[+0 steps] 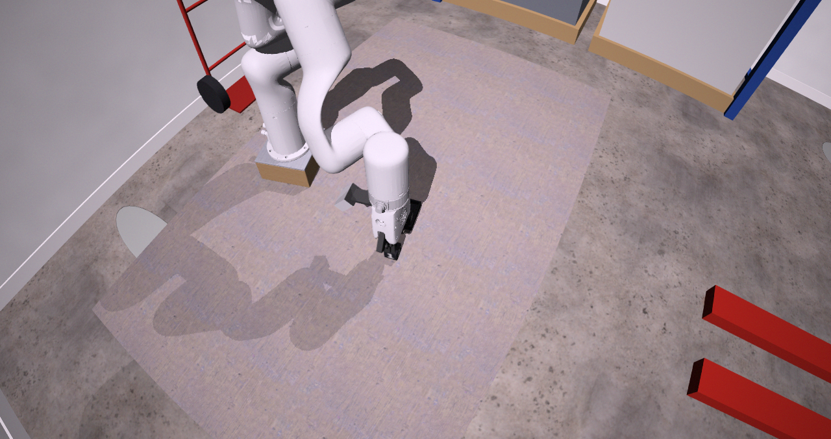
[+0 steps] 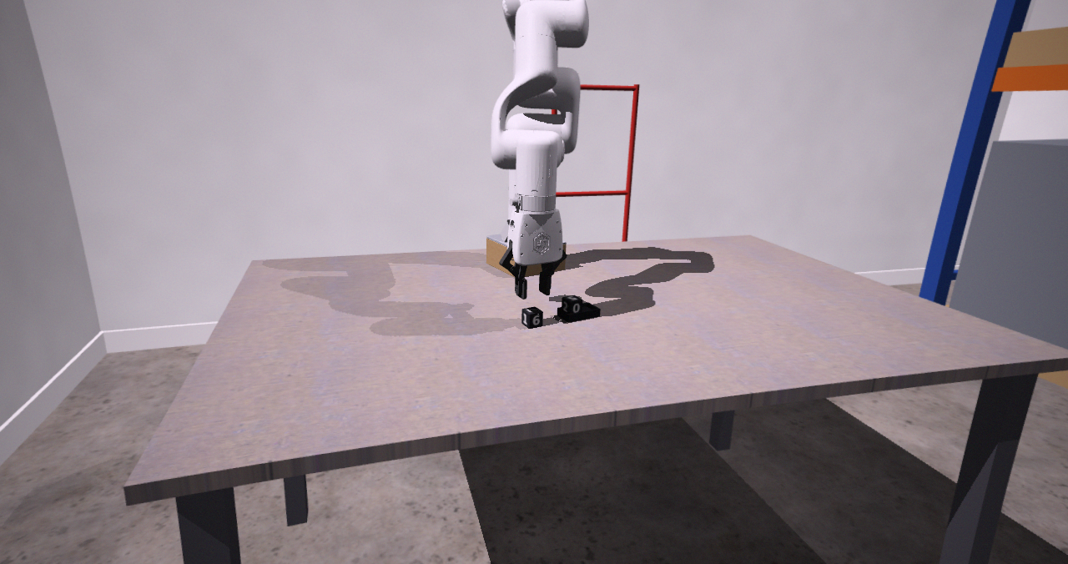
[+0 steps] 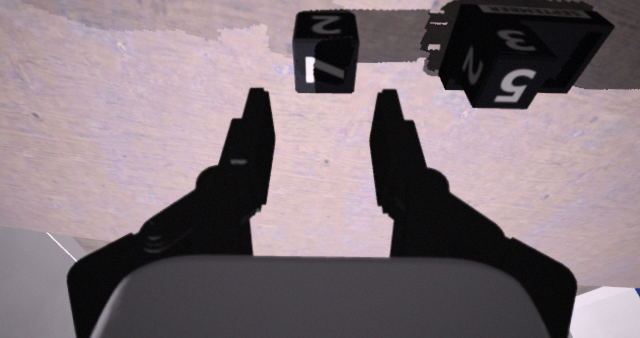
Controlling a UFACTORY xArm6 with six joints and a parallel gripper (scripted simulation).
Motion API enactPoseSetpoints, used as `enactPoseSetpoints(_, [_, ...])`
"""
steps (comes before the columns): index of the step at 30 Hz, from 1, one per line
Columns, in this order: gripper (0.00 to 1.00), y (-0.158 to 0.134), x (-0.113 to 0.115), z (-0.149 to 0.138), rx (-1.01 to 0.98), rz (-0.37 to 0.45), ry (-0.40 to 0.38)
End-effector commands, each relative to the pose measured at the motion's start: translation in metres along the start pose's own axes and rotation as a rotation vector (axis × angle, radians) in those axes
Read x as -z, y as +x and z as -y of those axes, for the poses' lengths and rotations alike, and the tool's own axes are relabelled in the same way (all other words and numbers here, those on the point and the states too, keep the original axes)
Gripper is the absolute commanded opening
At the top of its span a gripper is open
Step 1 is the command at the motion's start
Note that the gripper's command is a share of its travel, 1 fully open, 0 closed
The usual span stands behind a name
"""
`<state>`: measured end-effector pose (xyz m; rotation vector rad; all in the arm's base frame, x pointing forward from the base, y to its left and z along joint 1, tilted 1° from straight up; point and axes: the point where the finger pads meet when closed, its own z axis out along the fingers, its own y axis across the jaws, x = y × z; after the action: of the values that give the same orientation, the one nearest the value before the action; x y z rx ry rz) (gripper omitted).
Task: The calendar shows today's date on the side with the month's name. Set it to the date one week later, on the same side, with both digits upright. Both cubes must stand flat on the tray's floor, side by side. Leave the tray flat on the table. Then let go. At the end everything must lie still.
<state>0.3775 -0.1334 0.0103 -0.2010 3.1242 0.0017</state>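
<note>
Grey walls stood behind the worktop (image 2: 313,381), where the pincer (image 3: 322,98) hung empty with its fingers apart above a loose cube (image 3: 326,53) lying just beside the tray (image 3: 585,43), which held the other cube (image 3: 495,73). Each cube looked small, rigid and light with smooth faces, so it was probably best gripped squarely across two opposite flat sides.

A: What's around? Quick.
B: Red hand truck (image 1: 187,26) by the wall, black wheel (image 1: 212,93). Blue rack post (image 2: 970,131) on the right, grey boxes (image 1: 691,26) on tan pallets (image 1: 656,70).
A: Floor?
B: Mottled concrete floor (image 1: 668,204), two red beams (image 1: 767,332) lying near each other. Wooden table (image 2: 373,381) on dark legs (image 2: 989,441).
</note>
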Motion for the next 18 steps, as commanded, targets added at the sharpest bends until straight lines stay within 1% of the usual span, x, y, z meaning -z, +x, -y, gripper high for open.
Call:
enactPoseSetpoints(1, [0.49,0.000,0.019,0.000,0.000,-0.001,-0.001])
enactPoseSetpoints(6, [0.49,0.000,0.035,0.000,0.000,-0.001,-0.001])
enactPoseSetpoints(11, [0.49,0.000,0.039,0.000,0.000,-0.001,-0.001])
enactPoseSetpoints(12, [1.00,0.000,0.039,0.000,0.000,-0.001,-0.001])
enactPoseSetpoints(18, [1.00,0.000,0.039,0.000,0.000,-0.001,-0.001])
